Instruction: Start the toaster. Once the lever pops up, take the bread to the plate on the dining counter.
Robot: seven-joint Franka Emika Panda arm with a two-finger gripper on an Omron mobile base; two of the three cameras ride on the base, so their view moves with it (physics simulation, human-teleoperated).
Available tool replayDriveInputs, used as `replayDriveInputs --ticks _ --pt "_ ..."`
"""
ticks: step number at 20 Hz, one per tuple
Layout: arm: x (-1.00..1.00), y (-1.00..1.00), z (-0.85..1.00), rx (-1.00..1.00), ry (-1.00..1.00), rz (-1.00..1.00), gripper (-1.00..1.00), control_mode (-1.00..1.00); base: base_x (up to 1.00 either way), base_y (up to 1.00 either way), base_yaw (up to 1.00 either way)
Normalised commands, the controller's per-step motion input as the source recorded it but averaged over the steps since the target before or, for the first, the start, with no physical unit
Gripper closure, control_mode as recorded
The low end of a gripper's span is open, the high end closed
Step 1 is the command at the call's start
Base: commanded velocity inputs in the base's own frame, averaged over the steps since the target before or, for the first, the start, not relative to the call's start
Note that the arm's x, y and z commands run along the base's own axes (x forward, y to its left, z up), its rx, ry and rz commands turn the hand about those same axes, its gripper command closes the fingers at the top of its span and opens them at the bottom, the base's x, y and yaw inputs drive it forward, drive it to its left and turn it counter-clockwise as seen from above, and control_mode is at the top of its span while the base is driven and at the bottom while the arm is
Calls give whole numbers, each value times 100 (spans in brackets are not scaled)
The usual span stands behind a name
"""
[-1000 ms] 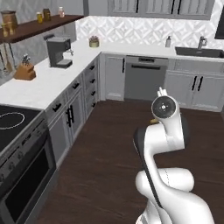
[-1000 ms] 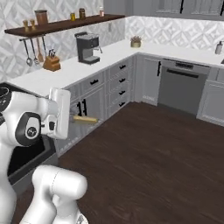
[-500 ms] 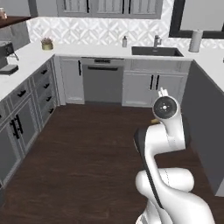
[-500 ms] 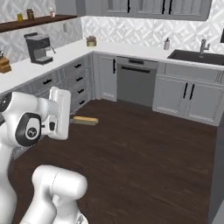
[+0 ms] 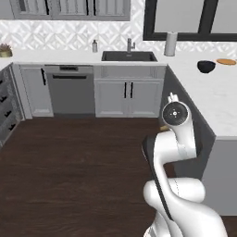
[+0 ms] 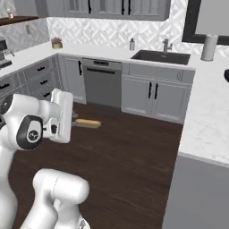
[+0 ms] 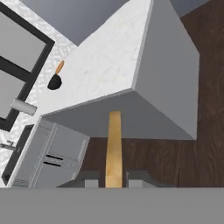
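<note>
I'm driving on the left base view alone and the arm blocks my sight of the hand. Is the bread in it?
Observer: Yes. In the hand view the bread sits edge-on between the two fingertips of the hand, its crust running away from the camera.
Operator: I see a dark bowl on the dining counter. Does the slice point that way?
Observer: Roughly. In the hand view the dining counter lies beyond the slice, with the dark bowl and the orange plate at its far end.
Operator: Anything on the other side of me?
Observer: The right base view shows a coffee machine on the worktop.
</note>
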Motion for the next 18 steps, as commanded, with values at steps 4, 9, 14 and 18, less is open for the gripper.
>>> replayDriveInputs --ticks 4,9,14,18 --pt "0 0 0 0 0 0 100 100 0 -100 -3" --pt "0 0 0 0 0 0 100 100 0 -100 0" --pt "0 0 0 0 0 0 100 100 0 -100 0" --pt "0 0 0 0 0 0 100 100 0 -100 0"
